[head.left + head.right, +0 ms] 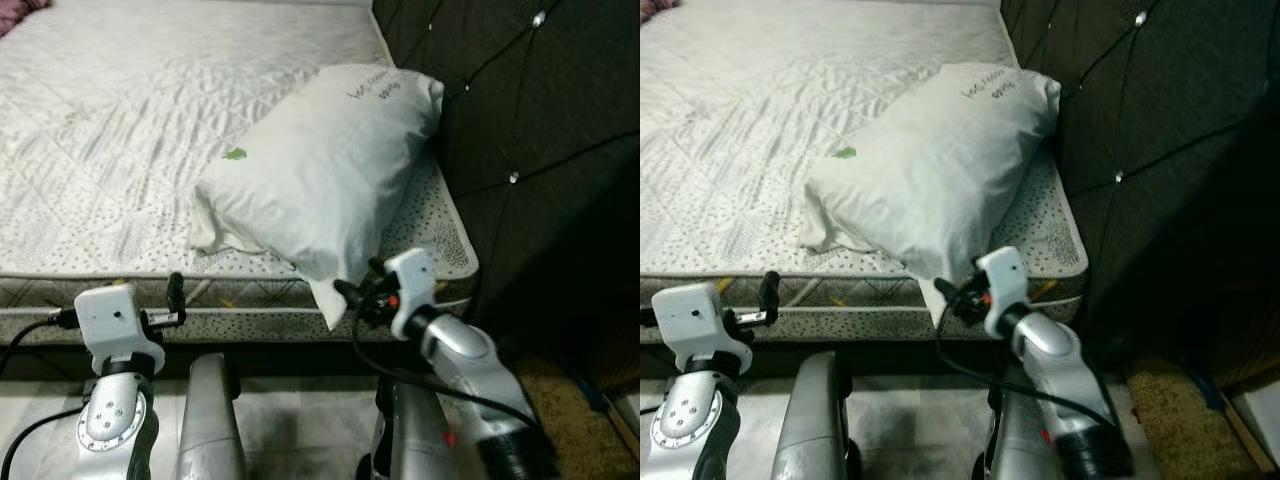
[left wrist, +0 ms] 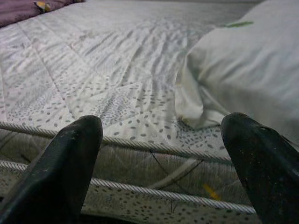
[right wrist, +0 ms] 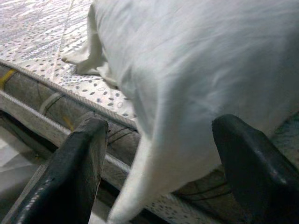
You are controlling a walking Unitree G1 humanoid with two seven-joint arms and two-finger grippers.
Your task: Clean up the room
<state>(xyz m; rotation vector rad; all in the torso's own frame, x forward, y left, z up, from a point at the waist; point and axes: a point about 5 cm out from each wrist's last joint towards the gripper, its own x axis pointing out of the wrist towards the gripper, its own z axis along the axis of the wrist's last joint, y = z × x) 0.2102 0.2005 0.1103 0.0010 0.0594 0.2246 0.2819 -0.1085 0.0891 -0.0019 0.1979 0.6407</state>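
A white pillow (image 1: 320,170) lies on the quilted mattress (image 1: 120,120), near the dark headboard, with one corner hanging over the mattress edge. My right gripper (image 3: 161,154) is open just short of that hanging corner (image 3: 140,186), at the side of the bed. My left gripper (image 2: 161,154) is open too, held low before the mattress edge (image 2: 140,144), to the left of the pillow (image 2: 247,79). Nothing is between either pair of fingers.
A dark tufted headboard (image 1: 520,120) stands to the right of the bed. Pale floor (image 1: 300,420) shows below between my arms. A brownish rug (image 1: 570,400) lies at the lower right. A purple cloth (image 2: 18,11) rests at the mattress's far corner.
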